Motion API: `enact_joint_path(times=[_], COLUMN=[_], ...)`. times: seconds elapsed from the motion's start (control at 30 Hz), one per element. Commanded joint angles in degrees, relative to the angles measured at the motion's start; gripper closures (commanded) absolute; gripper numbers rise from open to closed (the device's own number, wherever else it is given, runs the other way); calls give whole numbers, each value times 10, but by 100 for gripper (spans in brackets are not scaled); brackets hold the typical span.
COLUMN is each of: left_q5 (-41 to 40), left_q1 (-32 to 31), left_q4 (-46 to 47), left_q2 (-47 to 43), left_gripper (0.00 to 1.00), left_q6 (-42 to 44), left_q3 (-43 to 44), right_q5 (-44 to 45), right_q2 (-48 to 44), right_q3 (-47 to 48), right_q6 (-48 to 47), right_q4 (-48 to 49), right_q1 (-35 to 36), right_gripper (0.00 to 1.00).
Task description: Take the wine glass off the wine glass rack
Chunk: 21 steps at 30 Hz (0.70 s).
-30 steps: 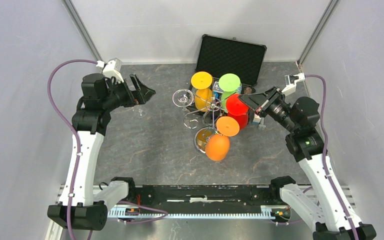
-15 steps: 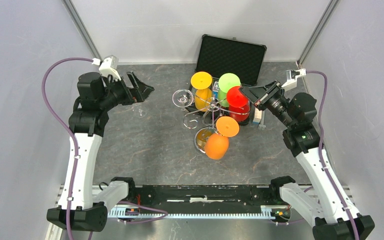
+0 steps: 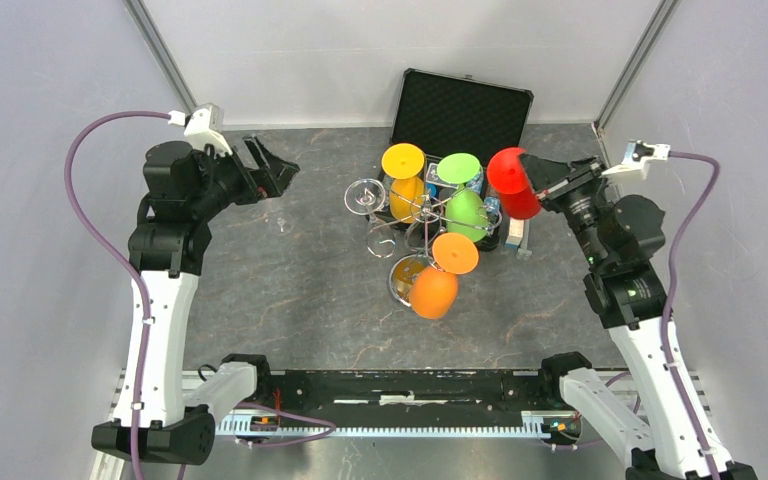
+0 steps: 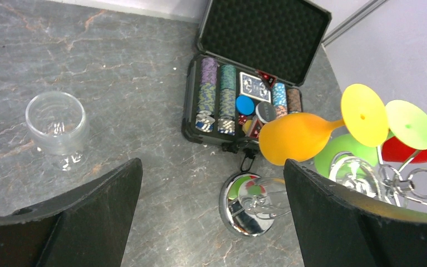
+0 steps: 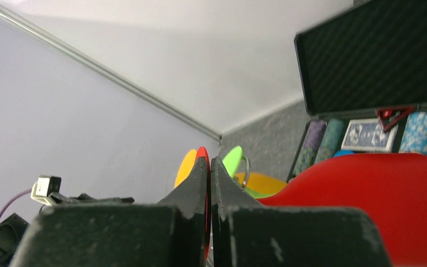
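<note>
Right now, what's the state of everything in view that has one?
Left claw: open, empty.
Right claw: shut on red wine glass.
Red wine glass: held clear of the wine glass rack.
Wine glass rack: upright; yellow glass, green glass, orange glass hanging on it.
Clear glass: upright, empty.
Case: lid open.

rack (image 4: 248,207): centre | case (image 3: 465,105): behind rack | tumbler (image 4: 55,122): left of rack | wine glass (image 3: 508,178): right of rack
</note>
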Motion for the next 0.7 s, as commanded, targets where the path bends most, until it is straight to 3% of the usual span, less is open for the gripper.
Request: enact_joint_path(times=[0.0,0.13,0.23,0.4,0.5,0.67], left_q5=[52,107,163,283,277,235], left_q1=[1,1,1,-3,-16,-81], left_q4=[42,75,145,394,496,517], left_q2=[-15,-19,-26,-29,-24,23], left_gripper=[0,0,0,0,0,0], left_q6=[-36,-74,-134,-311,-376,-390], left_q3=[30,34,18,-45,-63,-37], right_q5=[49,36,-12,-112,-153,-201], right_q2=[-9,-9,-10,4,20,65], right_q3=[58,84,91,100,106,97], right_q6=[-37,-38,-33,16,53,157], right_q4=[9,29,99,226,297,453], right_q1=[-2,-2,-2,-2,-2,-1], right_gripper=[100,100,100,100,100,100])
